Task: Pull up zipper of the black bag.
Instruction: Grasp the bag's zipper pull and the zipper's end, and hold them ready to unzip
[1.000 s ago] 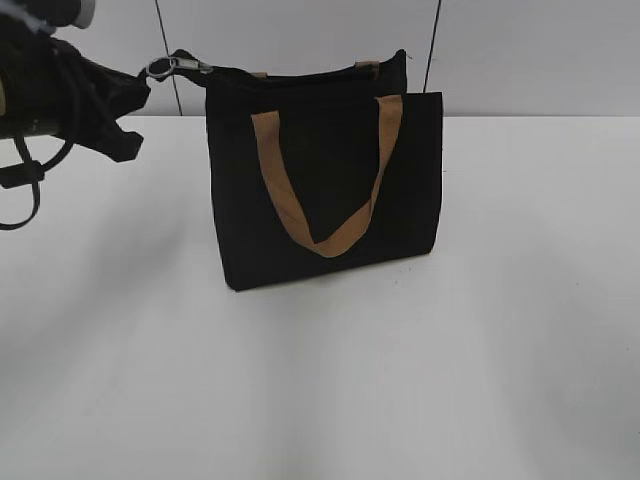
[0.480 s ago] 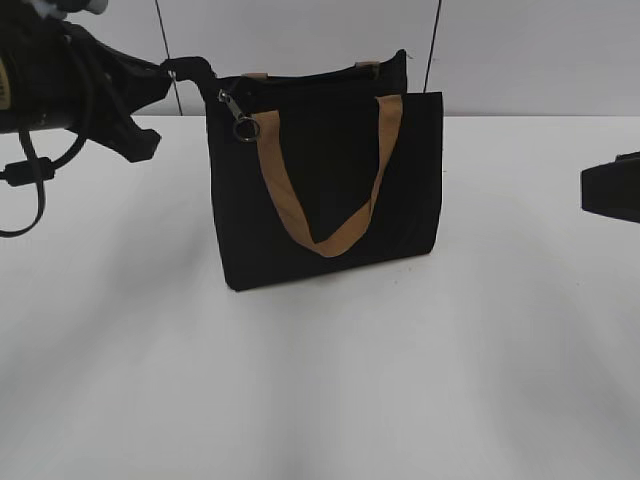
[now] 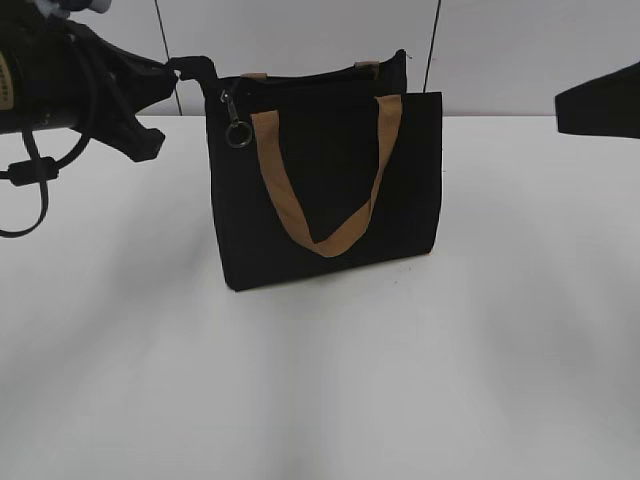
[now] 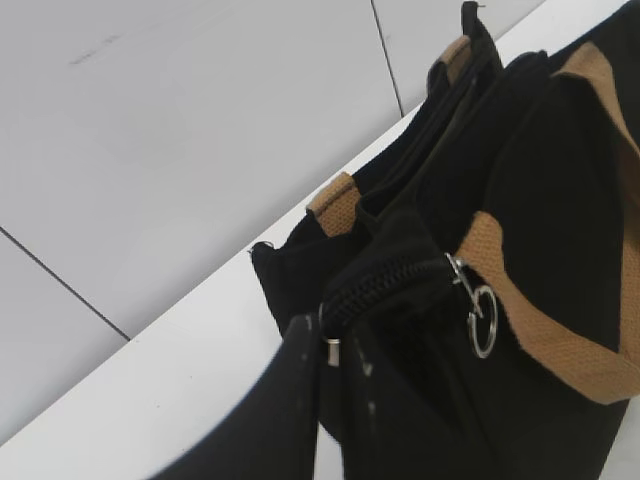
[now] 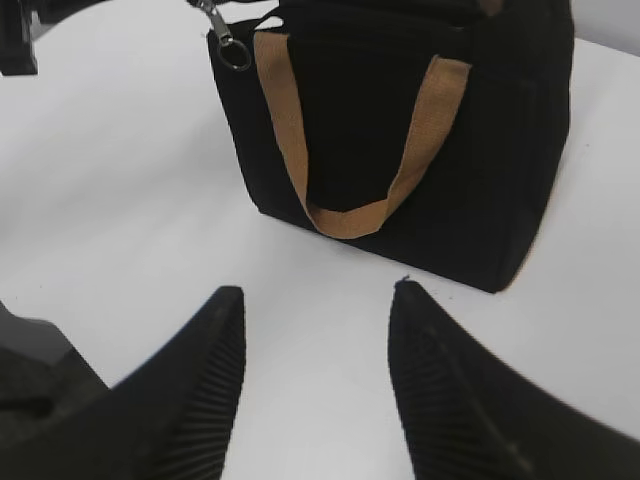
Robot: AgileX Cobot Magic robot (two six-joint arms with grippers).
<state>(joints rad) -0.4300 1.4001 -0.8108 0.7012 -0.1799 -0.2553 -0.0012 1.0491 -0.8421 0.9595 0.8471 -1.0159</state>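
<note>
The black bag (image 3: 325, 180) stands upright in the middle of the frame, and its zipper (image 4: 385, 285) ends at the upper left corner, where the left gripper (image 3: 185, 72) now pinches the fabric tail of the zipper track rather than the pull. A second ago the silver pull tab (image 3: 236, 130) stuck out level at that corner; it now hangs loose against the bag's front. Meanwhile the right gripper (image 5: 315, 385), jaws spread wide and empty, has come in at the upper right, probably to take the bag's top edge.
</note>
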